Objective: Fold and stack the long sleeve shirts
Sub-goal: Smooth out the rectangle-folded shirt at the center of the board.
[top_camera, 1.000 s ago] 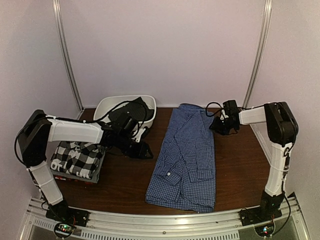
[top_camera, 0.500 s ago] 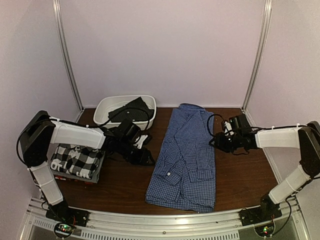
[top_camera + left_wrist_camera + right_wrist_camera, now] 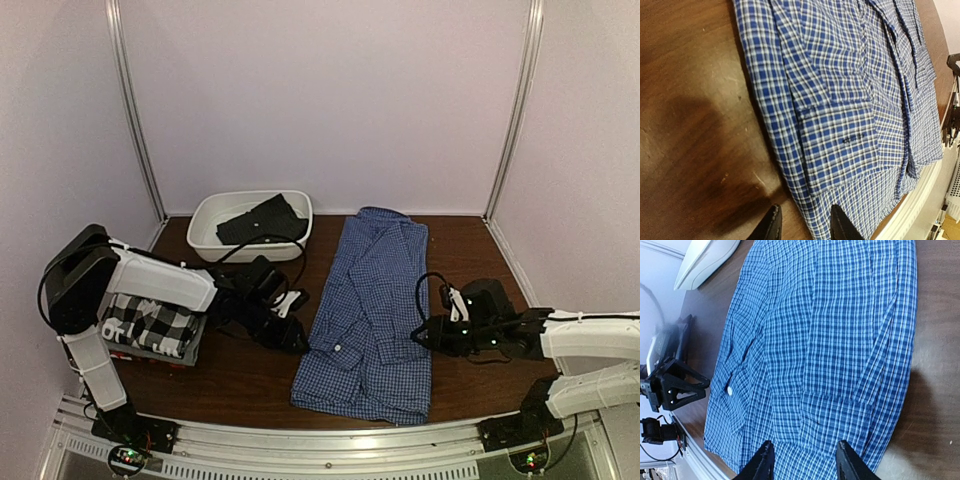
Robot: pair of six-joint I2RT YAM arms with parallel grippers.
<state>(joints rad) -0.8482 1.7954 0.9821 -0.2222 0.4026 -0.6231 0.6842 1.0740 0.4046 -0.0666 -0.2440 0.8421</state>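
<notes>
Blue-and-white check shirt (image 3: 370, 320) laid flat lengthwise mid table (image 3: 480, 265), hem near front edge, cuff folded over front. Left gripper (image 3: 805, 226) low at shirt's left edge, jaws spread, nothing in them: one finger over wood, other over cloth. Right gripper (image 3: 805, 462) at shirt's right edge, also spread, empty. Black-and-white plaid shirt (image 3: 150, 322) folded at far left. Dark garment (image 3: 265, 217) sits in white basin (image 3: 200, 235).

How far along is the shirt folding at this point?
Done: the black-and-white plaid shirt sits folded atop the stack at left. In hand: the blue check shirt lies narrowed lengthwise, with the left gripper and right gripper open at its side edges. Left: folding it crosswise, stacking it; a dark garment lies in the basin.
</notes>
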